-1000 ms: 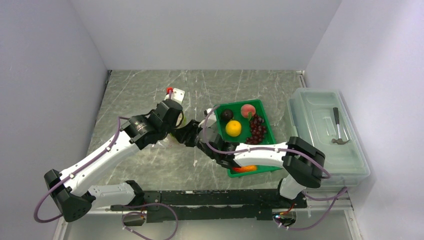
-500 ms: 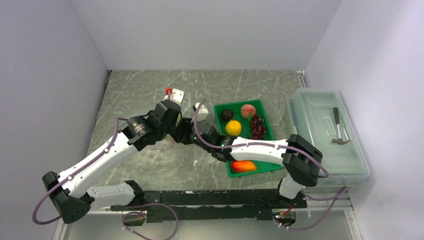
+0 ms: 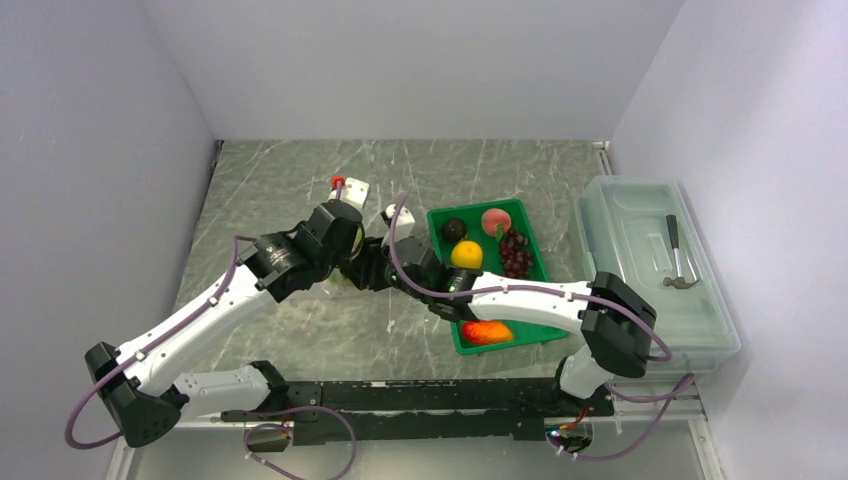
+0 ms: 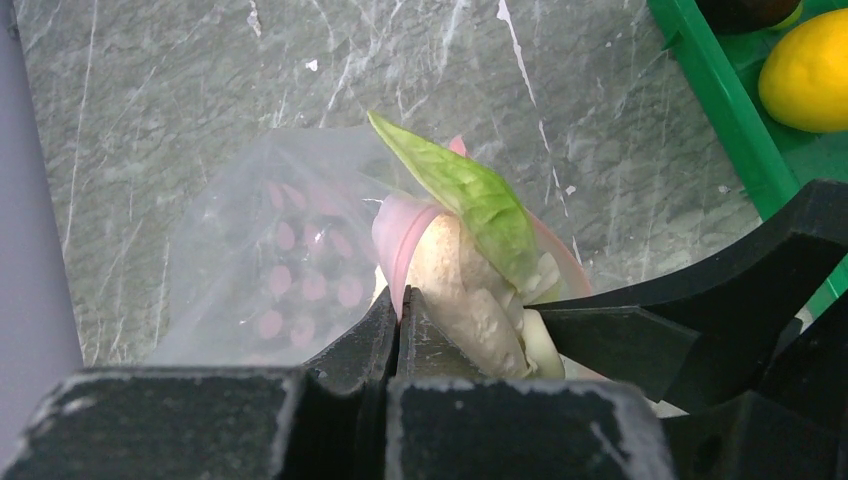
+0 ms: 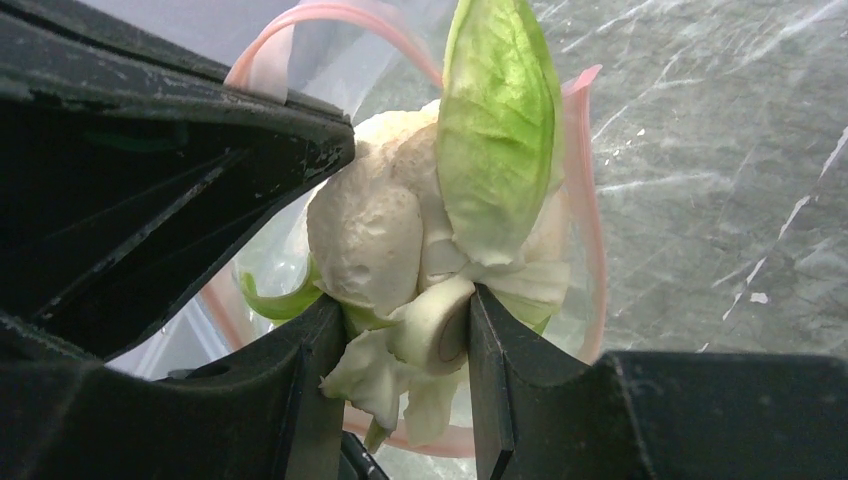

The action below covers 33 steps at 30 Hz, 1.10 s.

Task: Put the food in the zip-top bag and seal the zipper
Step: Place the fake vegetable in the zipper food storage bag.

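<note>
My left gripper [image 4: 398, 300] is shut on the pale pink zipper [image 4: 400, 235], holding the mouth of the clear zip-top bag [image 4: 250, 250] up off the table. My right gripper [image 5: 405, 320] is shut on the stem of the pale green-white lettuce [image 5: 480, 150], which sits inside the pink loop of the mouth [image 5: 580, 200], its leaf tip past the rim. In the top view both grippers meet left of the green tray [image 3: 478, 207], which holds a lemon [image 3: 466, 255], a dark round fruit [image 3: 455, 229], grapes [image 3: 515, 252], a pink-red fruit [image 3: 496, 221] and a red-orange oblong fruit [image 3: 487, 332].
A large clear lidded box [image 3: 650, 300] with a grey hammer [image 3: 676, 262] on it stands at the right edge. A small white camera mount with a red cap [image 3: 347, 186] sits on the left arm. The right forearm crosses over the tray's near half.
The right gripper has kept the lettuce at the bag's mouth and turned a little. The left gripper has kept its hold on the zipper and hardly moved.
</note>
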Motion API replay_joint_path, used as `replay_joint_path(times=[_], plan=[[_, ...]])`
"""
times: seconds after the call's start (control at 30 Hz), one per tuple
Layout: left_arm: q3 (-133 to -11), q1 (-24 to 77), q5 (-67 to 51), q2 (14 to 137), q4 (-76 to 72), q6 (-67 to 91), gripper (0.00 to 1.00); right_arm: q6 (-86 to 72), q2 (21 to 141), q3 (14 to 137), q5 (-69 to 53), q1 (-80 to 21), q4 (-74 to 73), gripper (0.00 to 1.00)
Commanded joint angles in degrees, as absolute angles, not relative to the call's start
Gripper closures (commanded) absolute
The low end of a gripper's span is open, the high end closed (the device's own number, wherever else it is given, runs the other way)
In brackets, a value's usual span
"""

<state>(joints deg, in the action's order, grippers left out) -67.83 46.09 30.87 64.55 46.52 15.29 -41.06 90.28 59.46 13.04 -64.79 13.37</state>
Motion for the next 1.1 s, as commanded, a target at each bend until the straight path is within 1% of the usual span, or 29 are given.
replay_joint_path(times=[0.0,0.1,0.23,0.37,0.53,0.6,0.73,1.07], plan=[[-68.3,46.0,30.9,63.8,44.0,14.7,1.0,-36.7,88.0,61.3,9.1,-65.7,16.2,0.77],[-68.2,46.0,31.2,63.6,44.0,15.0,1.0,-35.1,88.0,60.2,7.8,-66.7,17.9,0.76],[-68.3,46.0,31.1,63.7,44.0,15.0,1.0,-33.5,88.8,59.9,8.2,-67.8,18.2,0.68],[-68.2,45.9,31.1,63.8,44.0,15.0,1.0,-33.1,90.7,61.3,9.3,-68.0,16.6,0.55],[-68.2,46.0,31.0,63.7,44.0,15.1,1.0,-33.3,91.1,61.8,10.8,-68.0,15.7,0.34],[-68.2,45.9,30.9,63.4,43.8,15.1,1.0,-33.1,90.6,61.8,11.6,-68.0,15.0,0.3],[-68.0,45.9,30.6,63.1,43.5,15.0,1.0,-33.1,88.3,61.1,13.4,-68.0,14.8,0.26],[-67.7,45.9,30.2,62.0,42.9,14.9,1.0,-33.7,81.2,58.3,20.3,-68.0,13.4,0.26]])
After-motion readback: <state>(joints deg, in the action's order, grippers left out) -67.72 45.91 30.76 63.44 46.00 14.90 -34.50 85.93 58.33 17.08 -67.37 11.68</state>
